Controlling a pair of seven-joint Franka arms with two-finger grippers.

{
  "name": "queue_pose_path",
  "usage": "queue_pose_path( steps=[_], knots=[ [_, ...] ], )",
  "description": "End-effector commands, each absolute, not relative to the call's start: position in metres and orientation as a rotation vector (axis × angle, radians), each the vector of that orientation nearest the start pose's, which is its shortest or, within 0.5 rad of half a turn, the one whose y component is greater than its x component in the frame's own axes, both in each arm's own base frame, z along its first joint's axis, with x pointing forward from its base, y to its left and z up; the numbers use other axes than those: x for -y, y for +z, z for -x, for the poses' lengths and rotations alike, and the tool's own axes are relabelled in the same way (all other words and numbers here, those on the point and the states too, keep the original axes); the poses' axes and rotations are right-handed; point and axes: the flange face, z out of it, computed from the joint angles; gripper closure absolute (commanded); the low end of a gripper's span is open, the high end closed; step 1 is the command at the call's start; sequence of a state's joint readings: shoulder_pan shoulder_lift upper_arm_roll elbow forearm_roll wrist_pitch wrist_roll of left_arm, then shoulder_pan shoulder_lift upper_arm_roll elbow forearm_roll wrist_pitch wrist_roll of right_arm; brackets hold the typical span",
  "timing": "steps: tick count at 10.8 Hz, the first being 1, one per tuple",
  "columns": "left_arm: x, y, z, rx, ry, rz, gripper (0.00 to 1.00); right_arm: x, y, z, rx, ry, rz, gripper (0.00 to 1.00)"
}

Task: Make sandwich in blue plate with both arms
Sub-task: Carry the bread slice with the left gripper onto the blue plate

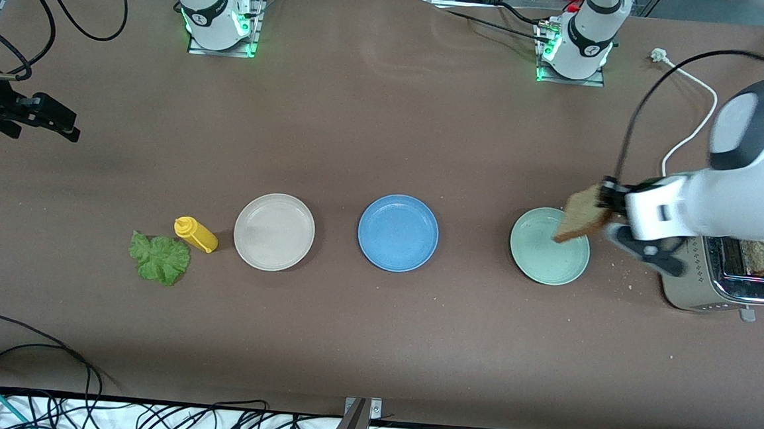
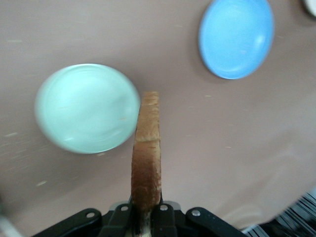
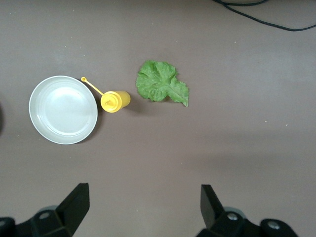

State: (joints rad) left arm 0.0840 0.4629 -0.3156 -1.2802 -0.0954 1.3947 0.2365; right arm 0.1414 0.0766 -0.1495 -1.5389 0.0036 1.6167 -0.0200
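left gripper [image 2: 143,217] has its fingers clamped tight on a slice of toast [image 1: 583,215], edge-on between them, hanging over the rim of the mint-green plate [image 1: 545,264]. the blue plate [image 1: 398,233] sits bare on the counter [image 1: 386,142], off past the toast's free end. a second slice [image 1: 763,256] stands in the toaster [image 1: 716,288]. right gripper [image 3: 143,207] waits up high, fingers spread wide with nothing in them, over lettuce [image 3: 160,82], mustard bottle [image 3: 115,100] and beige plate [image 3: 63,109].

Glossy white arms [image 1: 748,197], black joint rings, black grippers, green-lit bases [image 1: 221,29], black cables.
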Motion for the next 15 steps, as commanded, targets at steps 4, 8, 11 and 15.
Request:
queue_pose_path(
  steps=[4,8,11,15],
  knots=[
    [0.255,0.334,-0.664,-0.758,0.784,3.780,1.00,0.005,0.599,-0.586,0.011,0.011,3.163,0.00],
    [0.313,0.250,-0.668,-0.541,0.662,3.967,1.00,0.005,0.599,-0.586,0.011,0.009,3.163,0.00],
    [0.334,0.200,-0.649,-0.616,0.614,3.976,1.00,0.005,0.600,-0.586,0.011,0.006,3.163,0.00],
    [0.325,0.171,-0.639,-0.671,0.644,3.960,0.49,0.006,0.596,-0.587,0.004,0.018,3.164,0.00]
  ],
)
